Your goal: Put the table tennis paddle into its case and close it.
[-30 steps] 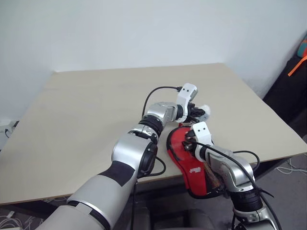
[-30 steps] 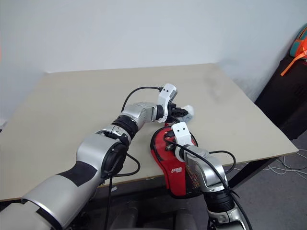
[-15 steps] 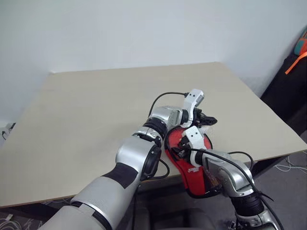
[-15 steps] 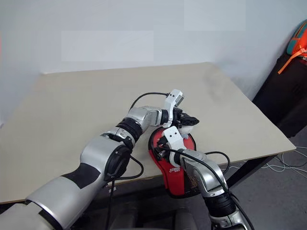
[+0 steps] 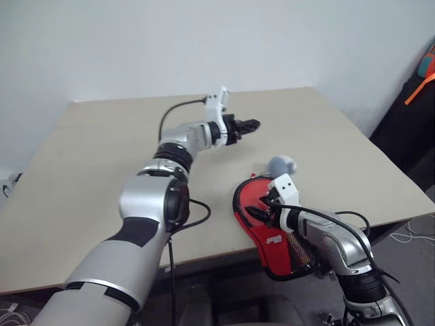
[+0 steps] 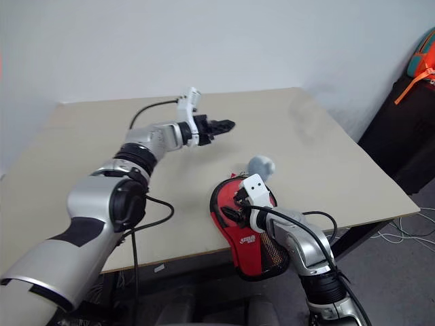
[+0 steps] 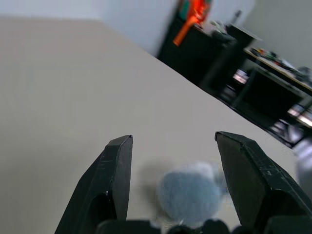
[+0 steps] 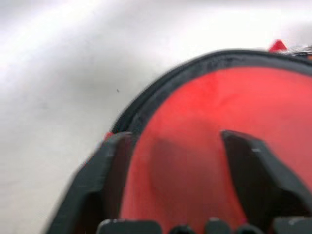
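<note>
From the head views, the case [image 5: 272, 227] lies at the near right edge of the desk [image 5: 102, 170], its narrow end with the mesh panel hanging over the edge, and the pale fuzzy ball [image 5: 282, 165] sits just beyond its round end. The table tennis paddle itself I cannot make out in these views; a red face inside a black zip rim is visible, but whether it is paddle or fabric I cannot tell. The left wrist view gives more: the ball [image 7: 187, 195] appears blurred between the two black fingers [image 7: 114, 180], well apart from them on the desk, and dark furniture with an orange strap stands behind. The right wrist view is close over the red surface [image 8: 204, 131] with its black border. The left arm is stretched out forward over the middle of the desk, its claw [image 5: 249, 125] spread and empty. The right arm is bent low, its claw [image 5: 262, 212] spread above the round part of the case, gripping nothing.
</note>
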